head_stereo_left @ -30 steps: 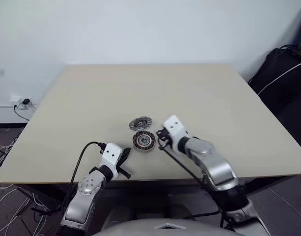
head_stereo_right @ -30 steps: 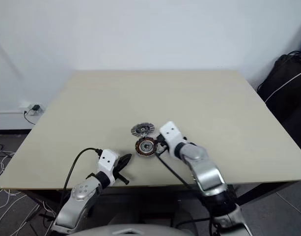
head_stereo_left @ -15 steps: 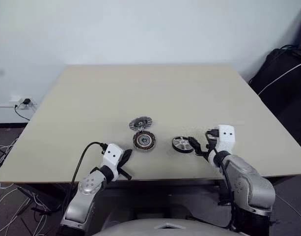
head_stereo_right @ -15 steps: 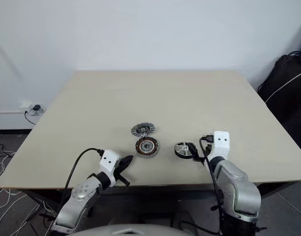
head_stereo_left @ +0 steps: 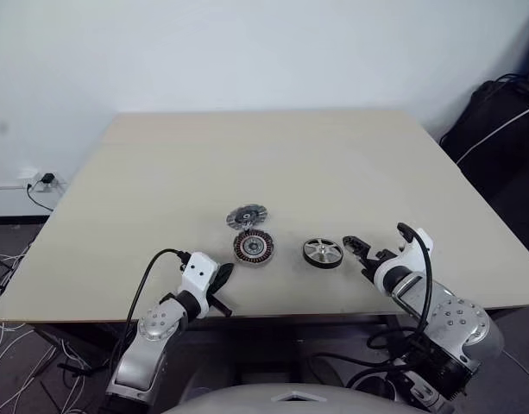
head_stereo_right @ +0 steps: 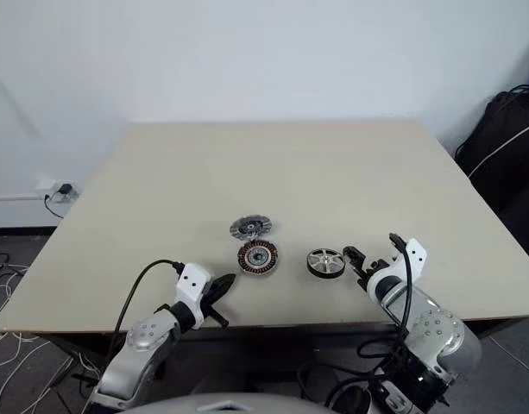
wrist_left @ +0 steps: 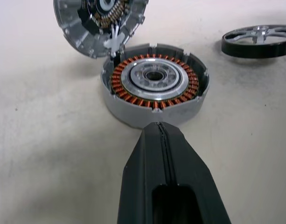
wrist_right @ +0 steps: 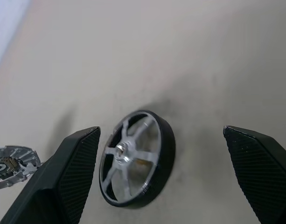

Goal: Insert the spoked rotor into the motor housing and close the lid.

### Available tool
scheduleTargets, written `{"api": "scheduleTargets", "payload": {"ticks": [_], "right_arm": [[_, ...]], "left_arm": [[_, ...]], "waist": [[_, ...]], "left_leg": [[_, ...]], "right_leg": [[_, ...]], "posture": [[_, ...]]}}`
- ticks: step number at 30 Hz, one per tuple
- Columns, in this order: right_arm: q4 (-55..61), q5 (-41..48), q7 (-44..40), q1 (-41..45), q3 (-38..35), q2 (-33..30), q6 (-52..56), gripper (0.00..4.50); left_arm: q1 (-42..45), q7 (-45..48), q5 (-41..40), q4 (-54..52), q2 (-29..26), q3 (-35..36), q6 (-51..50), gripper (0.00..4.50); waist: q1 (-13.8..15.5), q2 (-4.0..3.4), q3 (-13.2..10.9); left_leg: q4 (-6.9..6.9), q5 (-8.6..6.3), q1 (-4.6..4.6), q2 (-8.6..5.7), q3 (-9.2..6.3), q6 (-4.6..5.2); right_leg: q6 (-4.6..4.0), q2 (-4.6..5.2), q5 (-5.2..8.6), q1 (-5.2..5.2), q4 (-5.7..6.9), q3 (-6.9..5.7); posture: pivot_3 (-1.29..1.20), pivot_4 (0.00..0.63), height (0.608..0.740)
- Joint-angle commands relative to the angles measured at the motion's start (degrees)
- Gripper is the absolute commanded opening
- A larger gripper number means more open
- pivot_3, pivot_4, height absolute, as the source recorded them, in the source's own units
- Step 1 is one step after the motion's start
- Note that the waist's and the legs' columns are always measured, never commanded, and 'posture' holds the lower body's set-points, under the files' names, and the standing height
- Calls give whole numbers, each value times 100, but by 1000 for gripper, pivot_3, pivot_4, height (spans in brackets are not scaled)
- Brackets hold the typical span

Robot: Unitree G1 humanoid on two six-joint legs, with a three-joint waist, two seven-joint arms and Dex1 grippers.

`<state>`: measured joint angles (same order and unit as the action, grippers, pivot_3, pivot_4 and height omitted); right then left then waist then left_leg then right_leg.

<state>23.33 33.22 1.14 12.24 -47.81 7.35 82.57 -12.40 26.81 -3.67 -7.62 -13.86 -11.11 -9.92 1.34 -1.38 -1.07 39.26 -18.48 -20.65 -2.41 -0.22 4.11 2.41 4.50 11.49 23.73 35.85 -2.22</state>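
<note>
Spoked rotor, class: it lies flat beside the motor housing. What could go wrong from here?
1. The spoked rotor lies flat on the table; the open right gripper may slip off its thin rim.
2. The motor housing rests loose, so insertion could push it.
3. The lid touches the housing and may shift.

1. We see a beige table [head_stereo_left: 273, 155] with a smooth top, set against a plain white wall [head_stereo_left: 247, 52].
2. At the far right we make out a black bag [head_stereo_left: 497, 129] with a white cord [head_stereo_left: 493, 131] running across it.
3. Low on the wall at the left sits a wall socket [head_stereo_left: 35, 180] with a plug in it.
4. Loose cables [head_stereo_left: 5, 267] lie on the floor below the socket.
</note>
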Motion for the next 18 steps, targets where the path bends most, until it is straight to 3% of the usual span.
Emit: {"api": "scheduleTargets", "payload": {"ticks": [1, 18], "right_arm": [[-175, 370, 194, 433, -311, 656, 21, 4486], [-1478, 2379, 858, 64, -161, 736, -868, 4486]], "left_arm": [[11, -46, -79, -199, 15, 57, 11, 0], [26, -81, -134, -257, -30, 49, -54, 0]], "waist": [[-24, -2, 0], [-65, -11, -3]], "left_leg": [[0, 0, 0, 1, 0, 0], [0, 3, 3, 1, 4, 5]], "right_leg": [[-2, 0, 1, 0, 0, 0], [1, -13, 4, -6, 0, 0]], "posture": [[0, 0, 740], [0, 0, 740]]}}
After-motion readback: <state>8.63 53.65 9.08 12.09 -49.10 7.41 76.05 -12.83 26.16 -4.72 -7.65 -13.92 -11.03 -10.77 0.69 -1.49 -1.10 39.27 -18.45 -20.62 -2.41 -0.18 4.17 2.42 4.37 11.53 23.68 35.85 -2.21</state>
